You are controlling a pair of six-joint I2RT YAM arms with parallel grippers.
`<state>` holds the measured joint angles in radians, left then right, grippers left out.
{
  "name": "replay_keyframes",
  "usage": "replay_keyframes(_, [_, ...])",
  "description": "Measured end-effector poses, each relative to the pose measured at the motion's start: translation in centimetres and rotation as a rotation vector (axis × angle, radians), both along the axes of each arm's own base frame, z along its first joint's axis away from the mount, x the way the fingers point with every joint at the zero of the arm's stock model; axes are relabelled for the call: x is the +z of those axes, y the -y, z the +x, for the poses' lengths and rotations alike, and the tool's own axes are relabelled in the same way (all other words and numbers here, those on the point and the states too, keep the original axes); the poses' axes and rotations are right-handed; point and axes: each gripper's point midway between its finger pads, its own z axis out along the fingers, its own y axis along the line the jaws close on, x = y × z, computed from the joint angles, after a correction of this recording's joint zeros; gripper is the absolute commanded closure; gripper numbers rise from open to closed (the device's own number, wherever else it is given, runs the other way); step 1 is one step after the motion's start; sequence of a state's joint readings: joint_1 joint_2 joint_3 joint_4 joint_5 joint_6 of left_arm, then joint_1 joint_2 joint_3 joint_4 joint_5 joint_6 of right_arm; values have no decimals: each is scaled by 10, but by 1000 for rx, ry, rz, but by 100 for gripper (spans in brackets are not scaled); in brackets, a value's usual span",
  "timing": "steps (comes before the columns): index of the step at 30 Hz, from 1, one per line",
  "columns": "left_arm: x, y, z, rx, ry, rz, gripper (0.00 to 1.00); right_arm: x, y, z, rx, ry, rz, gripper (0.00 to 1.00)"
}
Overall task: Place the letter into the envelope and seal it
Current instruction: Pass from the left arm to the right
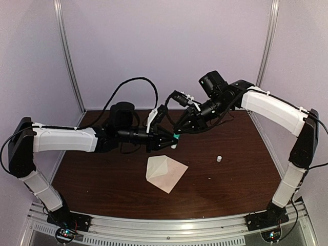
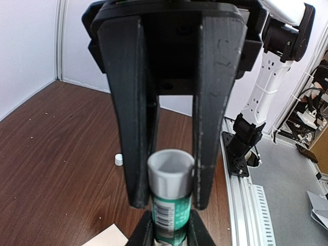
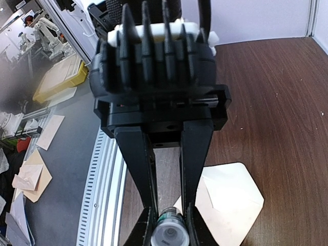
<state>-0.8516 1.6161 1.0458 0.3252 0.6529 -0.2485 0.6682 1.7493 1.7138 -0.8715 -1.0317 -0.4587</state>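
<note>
Left gripper [image 1: 170, 140] and right gripper [image 1: 179, 132] are both clamping a glue stick [image 2: 170, 205] above the envelope [image 1: 169, 175], which is lying diagonally, one corner pointing toward the arm bases [image 1: 72, 221].

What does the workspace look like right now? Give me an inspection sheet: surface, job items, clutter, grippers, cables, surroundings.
Surface: dark wood table, a few pale specks.
Job's things: envelope flat mid-table, flap looks open; letter not seen apart from it.
Clutter: small white cap right of the envelope.
Grippers: left gripper shut on a glue stick held above the table; right gripper shut on its other end.
Cables: black cable loops high behind the grippers.
Surroundings: pale walls; loose papers on the floor beyond.
</note>
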Motion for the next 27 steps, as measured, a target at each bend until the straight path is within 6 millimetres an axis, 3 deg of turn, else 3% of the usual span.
replay_keyframes(2, [0, 0, 0, 2, 0, -1, 86, 0, 0, 0, -3, -3, -1, 88])
replay_keyframes(6, [0, -1, 1, 6, 3, -1, 65, 0, 0, 1, -3, -2, 1, 89])
replay_keyframes(9, [0, -1, 3, 20, 0, 0, 57, 0, 0, 0, -6, -10, -2, 89])
replay_keyframes(23, [0, -2, 6, 30, 2, -3, 50, 3, -1, 0, -15, -41, 4, 89])
replay_keyframes(27, [1, -2, 5, 20, 6, -7, 53, 6, -2, -1, -16, -51, 12, 89])
